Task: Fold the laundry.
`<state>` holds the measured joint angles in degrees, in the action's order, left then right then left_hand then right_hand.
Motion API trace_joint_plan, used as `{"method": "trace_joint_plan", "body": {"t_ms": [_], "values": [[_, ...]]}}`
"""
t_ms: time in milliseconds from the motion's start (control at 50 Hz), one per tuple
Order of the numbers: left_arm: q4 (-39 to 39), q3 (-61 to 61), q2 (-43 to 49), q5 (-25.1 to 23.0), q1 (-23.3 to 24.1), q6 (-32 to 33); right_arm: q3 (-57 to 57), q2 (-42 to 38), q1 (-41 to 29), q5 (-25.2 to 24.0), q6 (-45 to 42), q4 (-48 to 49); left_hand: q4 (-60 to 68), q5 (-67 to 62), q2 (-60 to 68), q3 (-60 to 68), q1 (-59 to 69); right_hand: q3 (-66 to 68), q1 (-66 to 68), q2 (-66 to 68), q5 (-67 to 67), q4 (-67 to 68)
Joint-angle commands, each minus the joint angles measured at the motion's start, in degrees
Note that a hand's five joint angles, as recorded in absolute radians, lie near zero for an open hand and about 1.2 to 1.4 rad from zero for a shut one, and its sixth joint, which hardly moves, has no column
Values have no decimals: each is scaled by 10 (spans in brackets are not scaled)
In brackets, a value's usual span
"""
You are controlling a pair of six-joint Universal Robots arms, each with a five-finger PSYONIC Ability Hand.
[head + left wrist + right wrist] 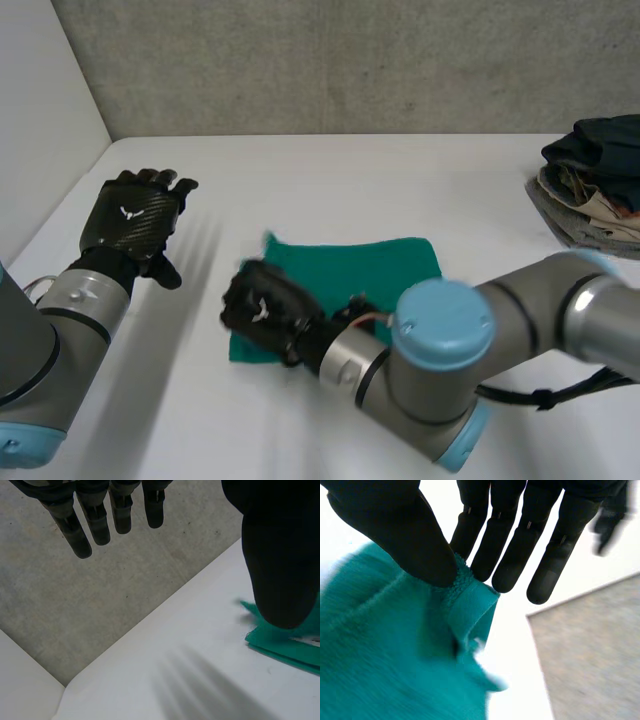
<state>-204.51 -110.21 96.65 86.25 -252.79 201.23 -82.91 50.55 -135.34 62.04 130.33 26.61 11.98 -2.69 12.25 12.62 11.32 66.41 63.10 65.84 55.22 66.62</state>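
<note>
Here the green cloth (365, 272) lies flat mid-way on the white table (400, 180), its near left corner pinched between the thumb and straight fingers of the right hand (262, 310), while the left hand (132, 215) hovers well apart to the left, fingers straight and holding nothing, and a clothes pile (592, 190) sits at the table's far right.

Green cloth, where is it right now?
Head view: the green cloth lies centred on the table, its near-left corner pinched by the right hand; the left hand hovers apart at its left.

A lab test bench: white table (400, 180) against bare concrete wall (350, 60).
</note>
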Motion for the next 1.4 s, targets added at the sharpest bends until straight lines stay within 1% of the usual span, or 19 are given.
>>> {"method": "trace_joint_plan", "body": {"t_ms": [20,80,260,440,500,560,620,680,760,840,940,1060,1080,1100,1120,1140,1220,1320,1400], "values": [[-5,17,10,-2,6,0,-15,7,-4,50,17,-5,-4,11,-7,-11,2,-564,-531,-558,-552,-566],[-4,39,22,0,25,-1,-35,52,5,83,61,-10,-4,11,-7,-11,2,-564,-531,-558,-552,-566],[-4,119,79,1,130,-1,-95,161,111,103,277,-86,-3,10,-5,-9,4,-564,-531,-558,-552,-566],[0,158,158,12,188,2,-133,132,190,170,233,-183,-1,8,-4,-7,6,-552,-519,-546,-540,-554],[2,155,158,23,188,1,-146,120,215,213,180,-184,-3,10,-5,-9,4,-387,-354,-382,-375,-389],[3,150,154,30,188,0,-146,122,229,239,141,-181,-3,10,-5,-9,4,-65,-32,-59,-53,-67],[3,144,147,30,186,-1,-141,124,229,253,119,-181,-3,10,-5,-9,4,117,150,123,129,115],[3,133,126,30,174,0,-129,126,228,261,95,-176,-3,10,-5,-9,4,136,169,142,148,134],[3,117,103,30,152,-1,-103,129,215,259,85,-150,-4,11,-7,-11,2,136,169,142,148,134],[3,103,81,30,139,-1,-74,145,141,248,81,-97,-4,11,-7,-11,2,136,169,142,148,134],[3,86,59,32,122,-1,-72,134,34,183,82,13,-4,11,-7,-11,2,136,169,142,148,134],[2,71,46,46,99,-13,-74,75,-10,91,79,22,-3,10,-5,-9,4,133,166,139,145,131],[3,71,46,52,99,-17,-74,69,-10,78,83,14,-3,10,-5,-9,4,-165,-132,-159,-153,-167],[3,71,46,57,98,-21,-72,70,-10,75,84,10,-3,10,-5,-9,4,-358,-325,-352,-346,-360],[3,72,46,66,98,-31,-71,72,-10,76,89,4,-3,10,-5,-9,4,-530,-497,-524,-518,-532],[3,73,47,68,98,-36,-68,74,-10,79,94,-3,-3,10,-5,-9,4,-564,-531,-558,-552,-566],[3,81,50,71,102,-53,-58,89,3,115,167,-28,-1,8,-4,-7,6,-564,-531,-558,-552,-566],[3,104,58,69,115,-70,-55,151,95,123,398,-53,3,5,0,-4,9,-564,-531,-558,-552,-566],[4,140,92,67,149,-97,-35,163,133,111,510,-105,4,3,1,-2,11,-564,-531,-558,-552,-566]]}}
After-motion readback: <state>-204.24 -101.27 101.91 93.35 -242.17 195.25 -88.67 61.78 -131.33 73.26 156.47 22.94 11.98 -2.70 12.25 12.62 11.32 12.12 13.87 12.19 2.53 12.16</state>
